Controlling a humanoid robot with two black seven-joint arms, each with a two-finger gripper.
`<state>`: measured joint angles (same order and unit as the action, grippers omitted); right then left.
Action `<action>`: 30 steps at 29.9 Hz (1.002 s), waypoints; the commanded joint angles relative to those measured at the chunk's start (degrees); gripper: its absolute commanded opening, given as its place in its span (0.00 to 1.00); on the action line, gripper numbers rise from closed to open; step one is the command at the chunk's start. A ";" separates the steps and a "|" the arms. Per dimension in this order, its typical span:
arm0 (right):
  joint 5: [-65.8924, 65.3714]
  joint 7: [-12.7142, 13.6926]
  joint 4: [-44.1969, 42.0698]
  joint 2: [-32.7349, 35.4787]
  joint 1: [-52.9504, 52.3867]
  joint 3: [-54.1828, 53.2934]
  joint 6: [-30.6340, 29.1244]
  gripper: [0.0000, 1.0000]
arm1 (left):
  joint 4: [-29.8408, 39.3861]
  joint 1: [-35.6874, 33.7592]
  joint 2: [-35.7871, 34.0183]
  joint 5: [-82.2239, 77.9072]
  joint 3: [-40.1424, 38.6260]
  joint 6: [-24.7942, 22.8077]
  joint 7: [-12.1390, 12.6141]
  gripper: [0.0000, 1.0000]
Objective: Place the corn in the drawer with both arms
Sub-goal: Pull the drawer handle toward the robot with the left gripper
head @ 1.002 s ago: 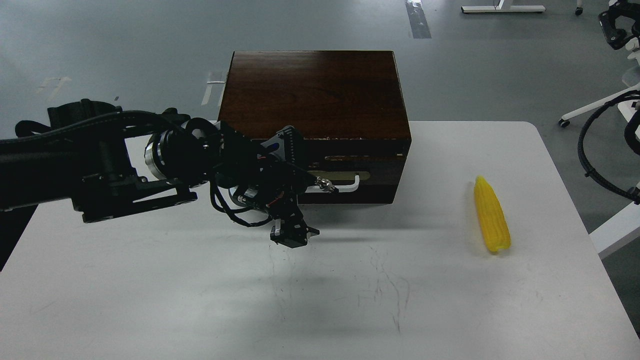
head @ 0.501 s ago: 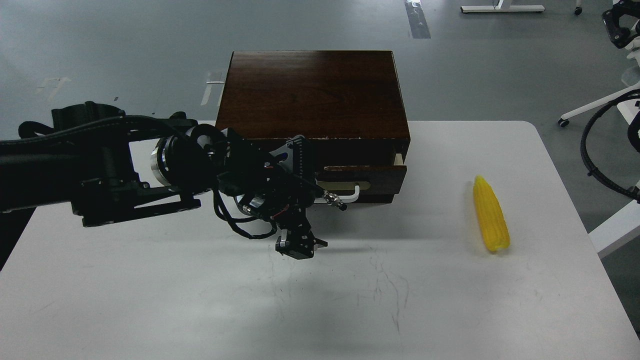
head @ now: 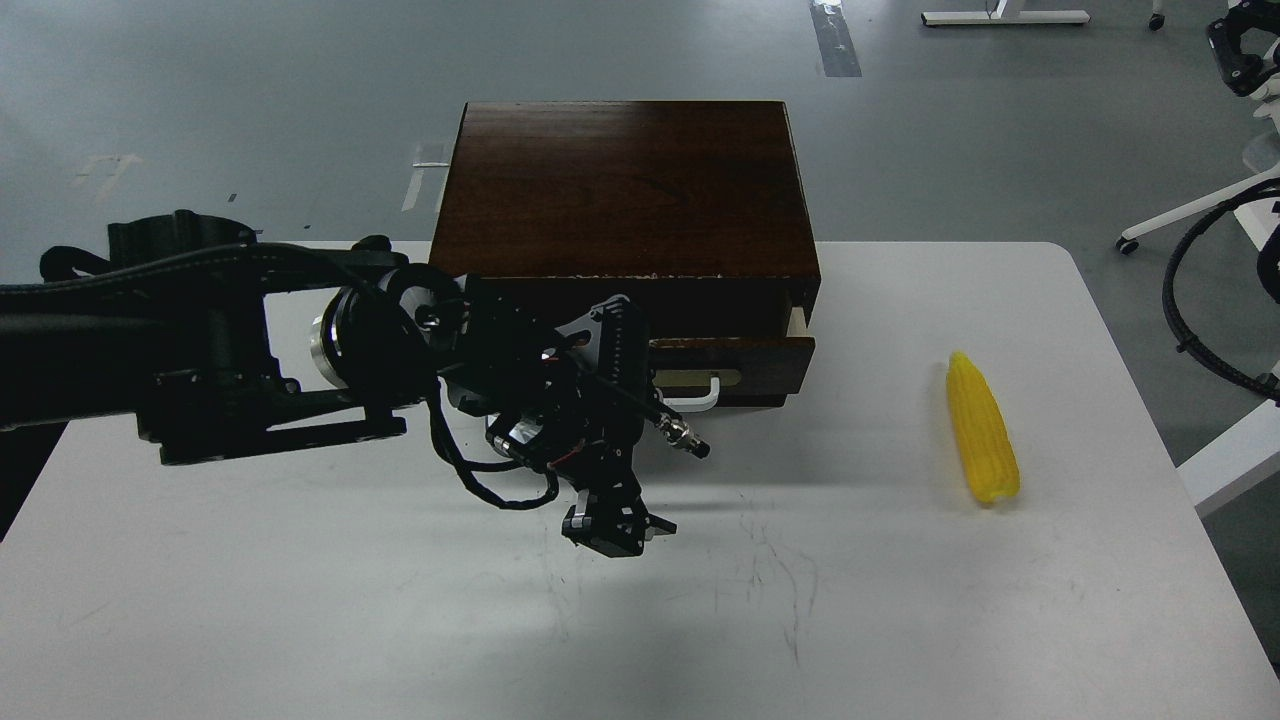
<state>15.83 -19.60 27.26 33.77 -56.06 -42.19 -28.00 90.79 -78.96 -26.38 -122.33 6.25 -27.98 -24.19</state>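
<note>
Reached in from the left: black cabled left arm (head: 200, 340), silver-ringed wrist bent downward, claw-like end effector (head: 617, 527) too dark to read.

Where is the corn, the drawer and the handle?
corn (head: 982, 432): head view, middle of the yellow cob.
drawer (head: 760, 352): head view, its brown front panel.
handle (head: 703, 402): head view, the white bar's right end.

Wooden box (head: 625, 190) at the table's (head: 300, 620) rear centre, drawer (head: 735, 356) protruding slightly from its front, left arm (head: 250, 340) entering from the left before the box, left gripper (head: 620, 528) above the table's centre, corn (head: 983, 428) lying on the table well right of the box.
</note>
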 commanded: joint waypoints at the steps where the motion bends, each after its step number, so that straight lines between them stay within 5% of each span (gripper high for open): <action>1: -0.01 0.00 -0.01 0.07 -0.10 0.00 0.00 1.00 | -0.26 -1.10 -0.07 0.43 -0.36 -0.02 0.02 0.97; 30: -0.01 0.00 -0.10 0.77 -0.10 -0.08 0.00 1.00 | -5.18 0.29 -2.09 -0.01 0.25 -0.02 0.28 0.97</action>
<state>15.83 -19.60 27.18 34.50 -56.16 -42.27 -28.00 85.50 -79.07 -28.42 -122.21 6.48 -28.01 -23.89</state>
